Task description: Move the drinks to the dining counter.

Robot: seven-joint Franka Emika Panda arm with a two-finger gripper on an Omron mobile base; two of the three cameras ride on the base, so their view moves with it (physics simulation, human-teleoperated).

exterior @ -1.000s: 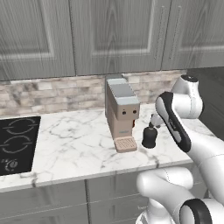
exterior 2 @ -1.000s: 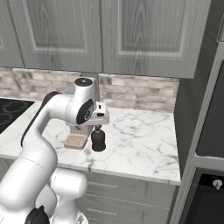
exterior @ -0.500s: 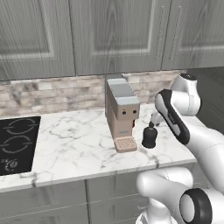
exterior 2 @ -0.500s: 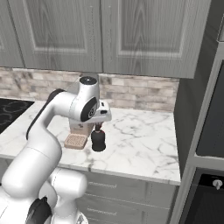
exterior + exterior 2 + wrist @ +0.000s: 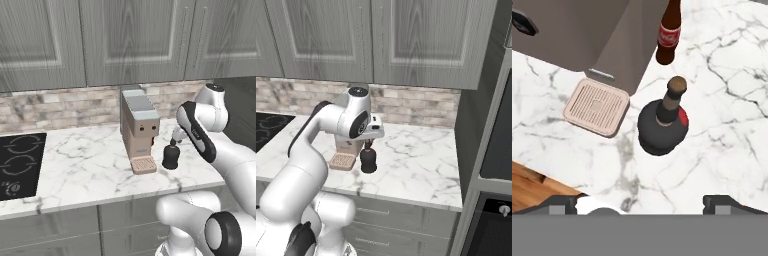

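From where I'm driving, the claw point(image 5: 640, 202) hangs right above the black bottle point(image 5: 662, 125), fingers spread wide with nothing between them, one tip at each bottom corner of the hand view. That squat bottle stands upright on the marble countertop point(image 5: 85, 165), just beside the drip tray point(image 5: 596, 106) of the coffee machine point(image 5: 139, 127). Further back, the slim brown beer bottle point(image 5: 669, 35) stands near the machine's side, also upright, a bit apart from the black one. My guess is both are glass, so stiff, slick and not something to knock over. The black one looks bottom-heavy with that bell shape; I'd close on the narrow neck point(image 5: 671, 102) or just under it, since the belly seems wide for the fingers. Neither drink has been moved yet.
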